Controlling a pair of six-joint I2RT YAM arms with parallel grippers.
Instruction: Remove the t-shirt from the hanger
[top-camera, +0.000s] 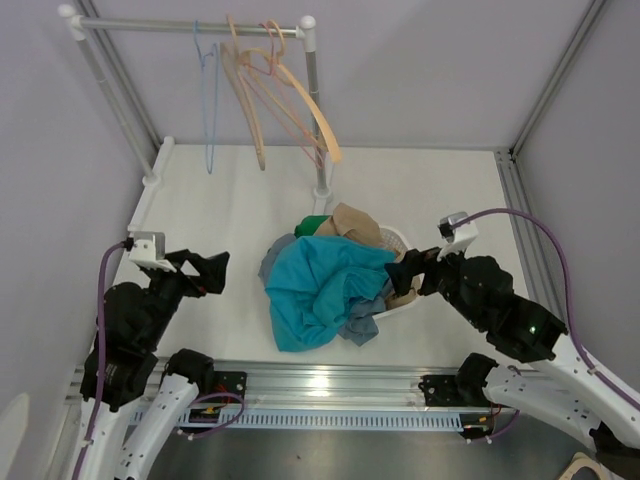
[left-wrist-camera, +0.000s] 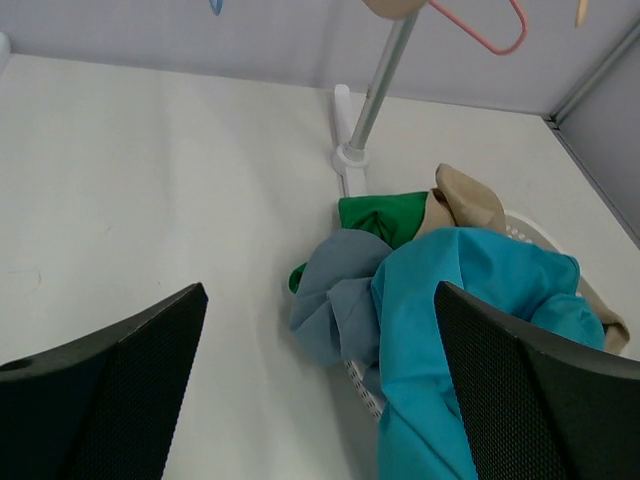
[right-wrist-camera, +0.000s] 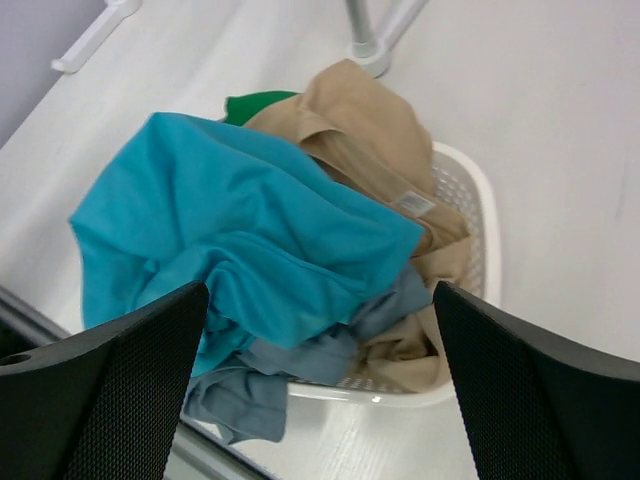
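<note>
A teal t-shirt lies crumpled on top of a white basket of clothes; it also shows in the left wrist view and the right wrist view. No hanger shows in it. Bare hangers, one blue, the others wooden and pink, hang on the rack rail. My left gripper is open and empty, left of the pile. My right gripper is open and empty at the basket's right side.
Grey-blue, tan and green clothes fill the basket, some spilling over its rim. The rack's upright post stands just behind the basket. The frame's metal rail runs along the near edge.
</note>
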